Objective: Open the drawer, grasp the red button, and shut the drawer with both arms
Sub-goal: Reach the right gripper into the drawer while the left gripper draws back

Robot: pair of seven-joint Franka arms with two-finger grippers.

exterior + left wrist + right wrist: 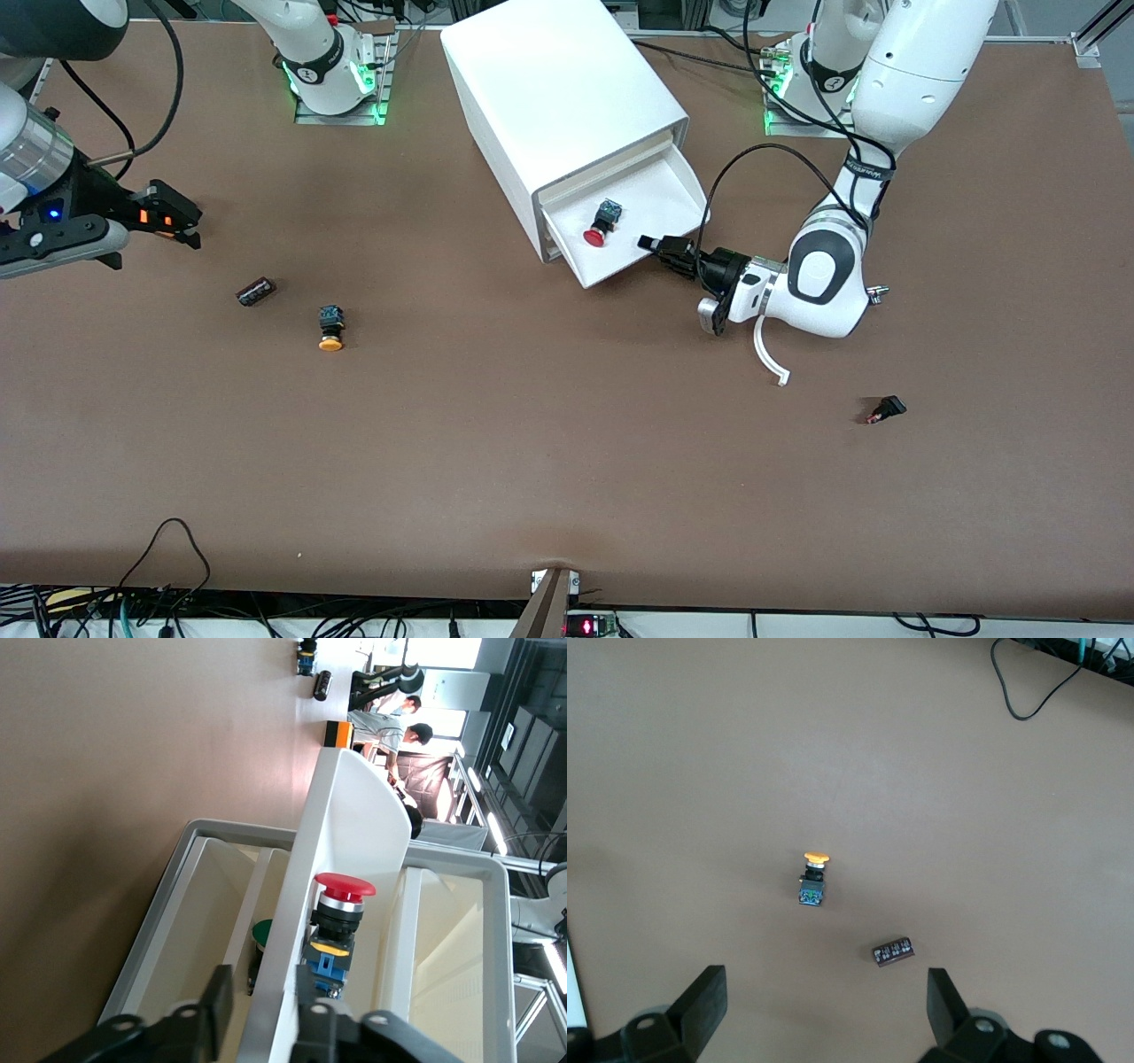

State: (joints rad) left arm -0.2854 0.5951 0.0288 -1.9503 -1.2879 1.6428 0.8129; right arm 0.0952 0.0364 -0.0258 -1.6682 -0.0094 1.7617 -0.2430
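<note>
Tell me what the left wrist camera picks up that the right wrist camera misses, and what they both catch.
Only the left wrist view shows the open drawer, the red button inside it and the left end effector straddling the drawer's front panel. Only the right wrist view shows the right end effector, fingers spread wide over bare table. Both catch the orange-yellow button and the small dark component lying on the brown table.
</note>
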